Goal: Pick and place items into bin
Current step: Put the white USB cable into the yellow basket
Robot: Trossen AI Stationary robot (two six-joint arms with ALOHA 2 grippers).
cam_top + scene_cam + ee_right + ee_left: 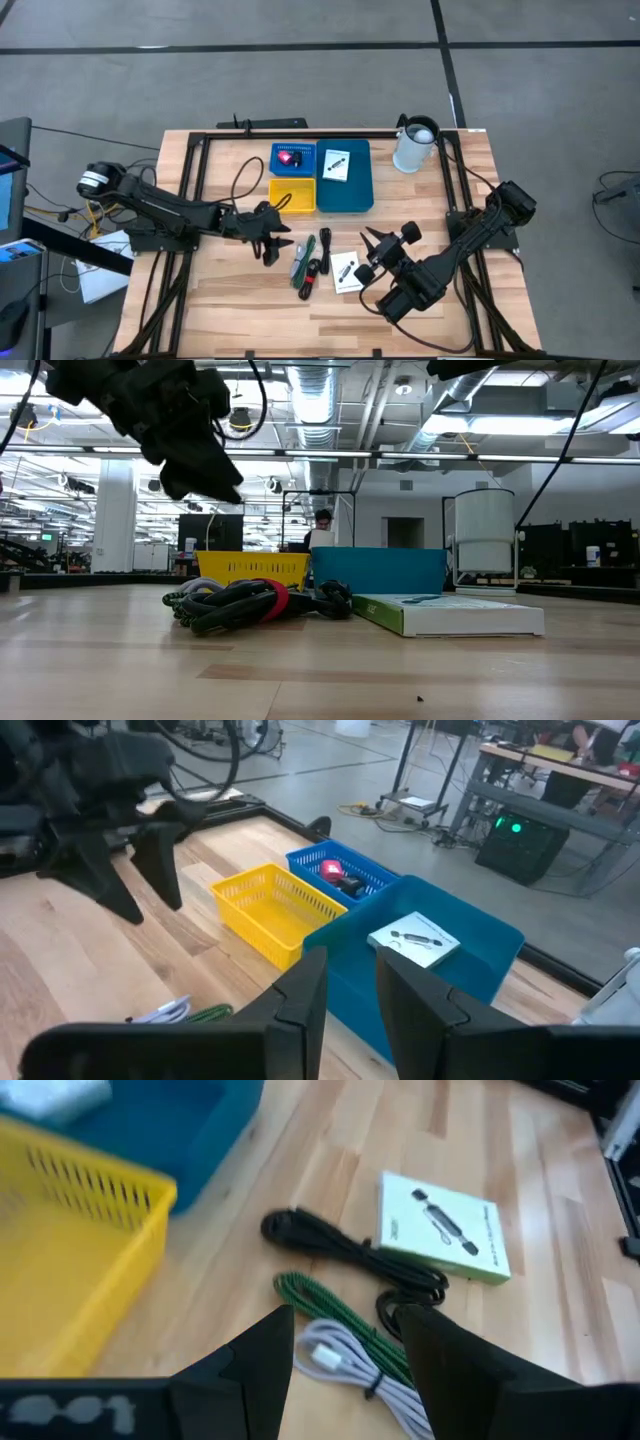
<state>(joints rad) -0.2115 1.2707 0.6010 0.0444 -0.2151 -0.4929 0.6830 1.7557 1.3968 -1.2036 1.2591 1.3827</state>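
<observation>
While the open left gripper (272, 247) is hovering by tangled cables (306, 266), it risks snagging several; the right gripper (377, 243) is waiting mostly closed.

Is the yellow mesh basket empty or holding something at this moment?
Empty. The high view shows no object inside the yellow mesh basket, and the right wrist view shows nothing in it either.

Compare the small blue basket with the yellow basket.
The small blue basket is blue and holds a red-pink piece; the yellow basket is yellow and looks empty. The blue one sits farther from the arms' side. Both are perforated and adjoin the teal bin.
</observation>
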